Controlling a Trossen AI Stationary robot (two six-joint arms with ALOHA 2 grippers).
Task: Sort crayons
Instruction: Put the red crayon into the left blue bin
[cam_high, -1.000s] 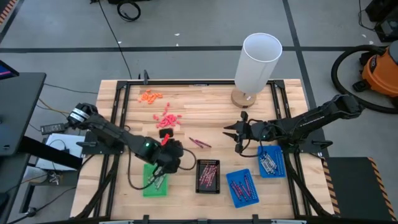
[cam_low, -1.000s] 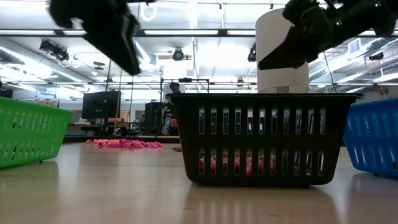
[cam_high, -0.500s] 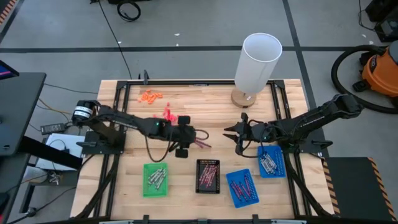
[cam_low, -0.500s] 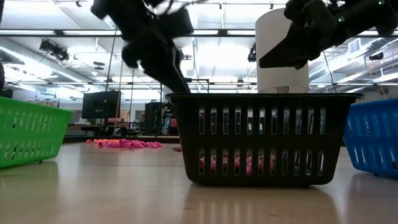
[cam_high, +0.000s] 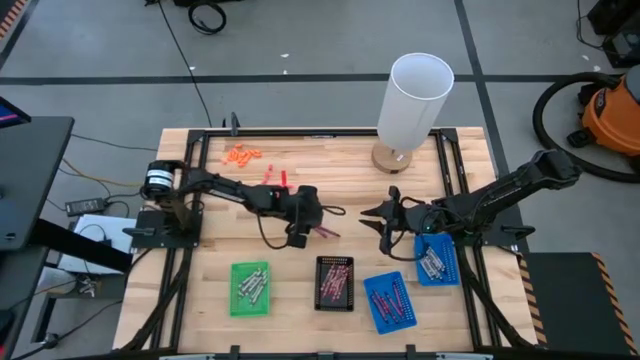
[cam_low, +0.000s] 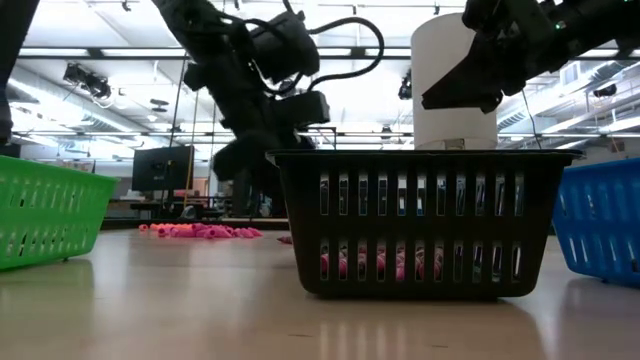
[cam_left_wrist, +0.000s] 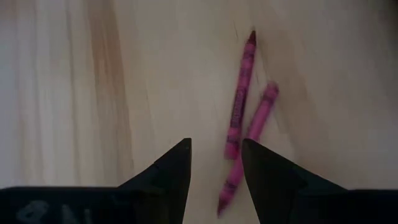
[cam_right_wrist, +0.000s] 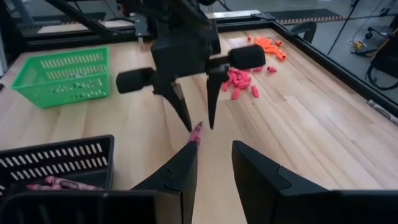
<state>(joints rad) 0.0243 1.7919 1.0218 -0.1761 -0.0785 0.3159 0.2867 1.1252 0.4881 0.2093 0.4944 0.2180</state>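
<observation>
Left gripper: the left gripper (cam_high: 303, 238) hangs over the middle of the table, just above the wood, fingers spread apart and holding nothing. In the right wrist view its two dark fingers (cam_right_wrist: 178, 103) point down beside the tip of a loose crayon.
Loose crayons: two pinkish-red crayons (cam_left_wrist: 239, 118) lie on the bare wood in a narrow V, touching or nearly so near their lower ends. In the left wrist view one sits just ahead of the gap between the fingers. From above they show as a thin pair (cam_high: 324, 231) just right of the left gripper.
Right gripper: the right gripper (cam_high: 381, 217) hovers above the table right of centre, near the blue tray at the right edge, fingers parted with nothing between them.
Green tray: the green tray (cam_high: 235, 300) sits near the front left and holds a few greyish crayons.
Black tray: the black tray (cam_high: 334, 261) stands at front centre, with pinkish-red and dark crayons inside (cam_low: 390, 266).
Blue trays: one blue tray (cam_high: 373, 313) lies tilted, right of the black tray, with crayons in it; a second blue tray (cam_high: 450, 268) sits farther right, holding greyish ones.
Other pieces: orange bits (cam_high: 241, 154) and red bits (cam_high: 275, 178) lie at the back left.
White cylinder: a tall white cylinder (cam_high: 414, 97) stands on a round wooden base at the back.
</observation>
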